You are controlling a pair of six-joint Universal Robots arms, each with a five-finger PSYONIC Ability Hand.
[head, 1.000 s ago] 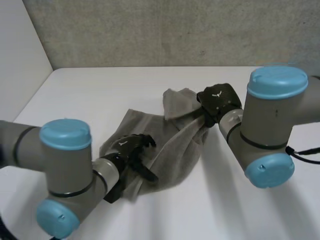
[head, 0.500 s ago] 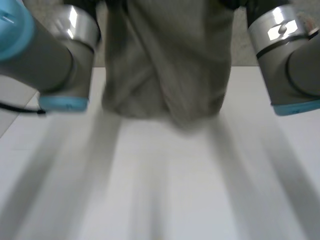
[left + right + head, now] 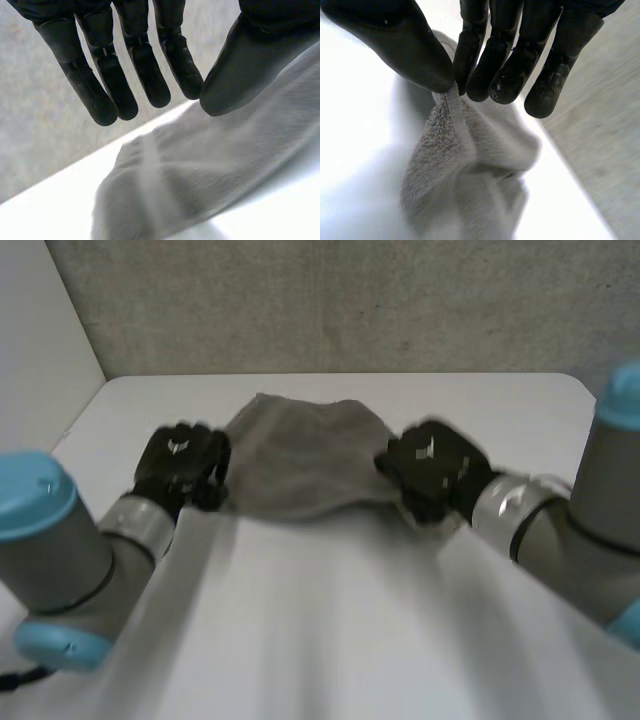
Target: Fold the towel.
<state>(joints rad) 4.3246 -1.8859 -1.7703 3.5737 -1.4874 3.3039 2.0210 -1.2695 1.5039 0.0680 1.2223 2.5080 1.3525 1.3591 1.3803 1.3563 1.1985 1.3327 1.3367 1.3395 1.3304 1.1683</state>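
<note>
Two hands above the desk in the head view, with one grey towel between them. Held stretched out above the desk, toward the far edge, roughly midway between the desk's left and right edges, long axis parallel to that far edge. Left hand: at the towel's end toward the left edge. Right hand: at the opposite end, toward the right edge. One hand per end, about equally near.

Left wrist view next. Thumb tip meeting the nearest fingertip; the towel's edge clamped. Thumb tip over the cloth, touching it. Towel on the thumb's side of the hand, stretching away past the thumb tip.

Right wrist view last. Thumb and fingers closed together on the hem, pinching a thin strip of it. Rest of the cloth sagging in a bunch beyond the fingertips, down toward the desk.

Judging from this: no fold laid yet, both ends secured. Probably calls for both hands to lay the towel down on the desk, with the cloth lying from the left one toward the desk's right edge, then a pull along the long axis to flatten before folding.
</note>
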